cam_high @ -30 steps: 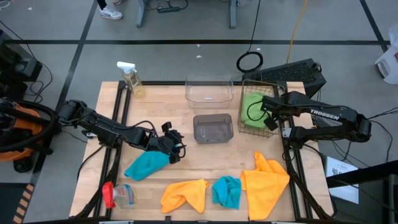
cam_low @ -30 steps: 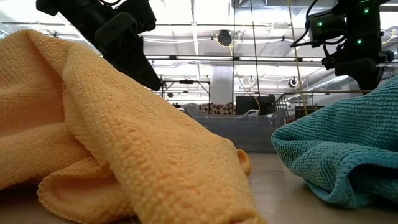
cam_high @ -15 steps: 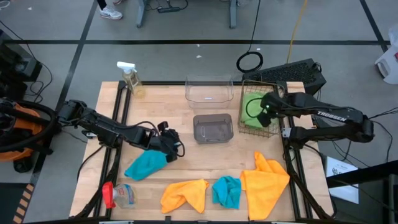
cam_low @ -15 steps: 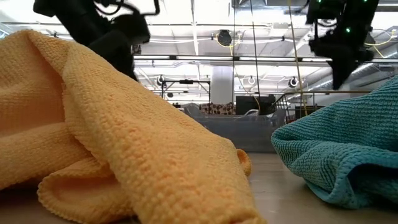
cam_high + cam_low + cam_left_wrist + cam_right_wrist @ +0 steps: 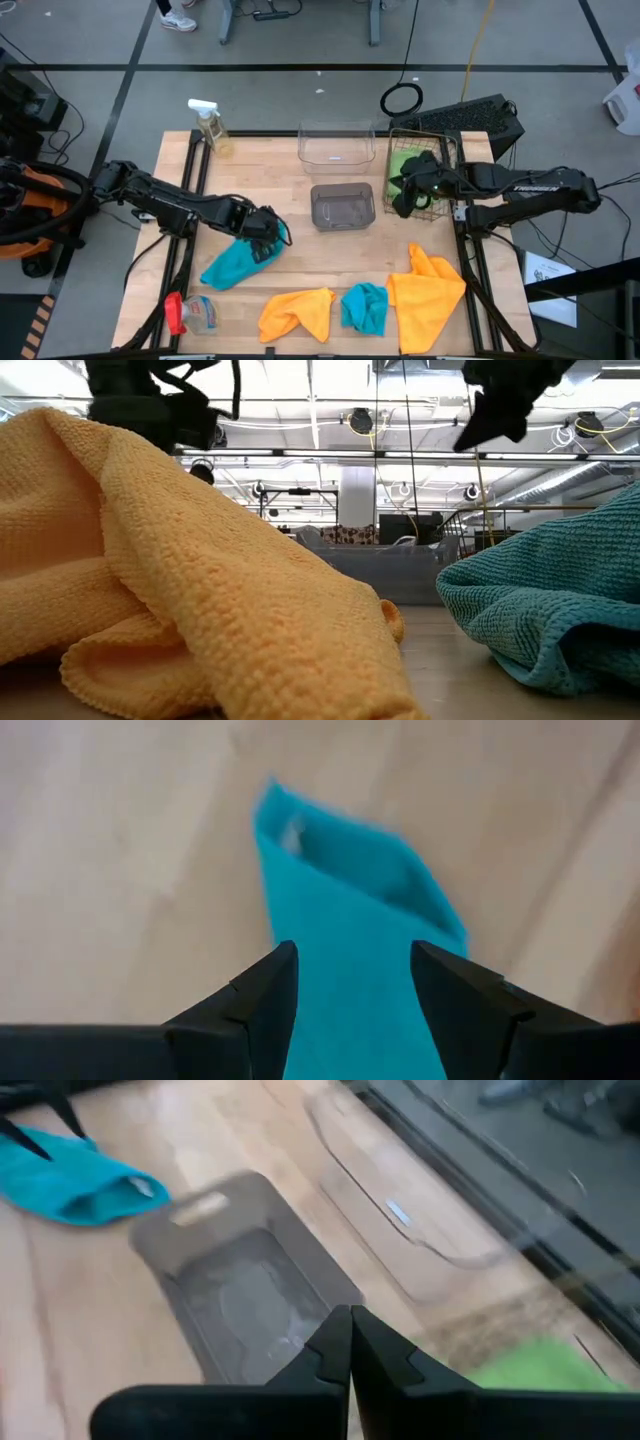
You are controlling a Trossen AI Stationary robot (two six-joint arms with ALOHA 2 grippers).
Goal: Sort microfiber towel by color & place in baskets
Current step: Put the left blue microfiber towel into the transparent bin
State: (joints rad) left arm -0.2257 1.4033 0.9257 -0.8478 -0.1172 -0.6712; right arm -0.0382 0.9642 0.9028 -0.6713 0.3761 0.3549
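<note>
Turquoise microfiber towel (image 5: pixel 350 960) lies crumpled on your wooden surface (image 5: pixel 300 250), left hand (image 5: pixel 350 990) released above it, not touching. Farther off, right hand (image 5: pixel 400 203) hangs clenched, empty, beside the dark wire-mesh basket (image 5: pixel 440 150) holding a lime towel (image 5: pixel 405 165).

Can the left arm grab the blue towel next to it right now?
No, it must first come down to the towel. The left pincer is open and right over the blue towel, its fingers still above the cloth, and nothing lies between them.
</note>
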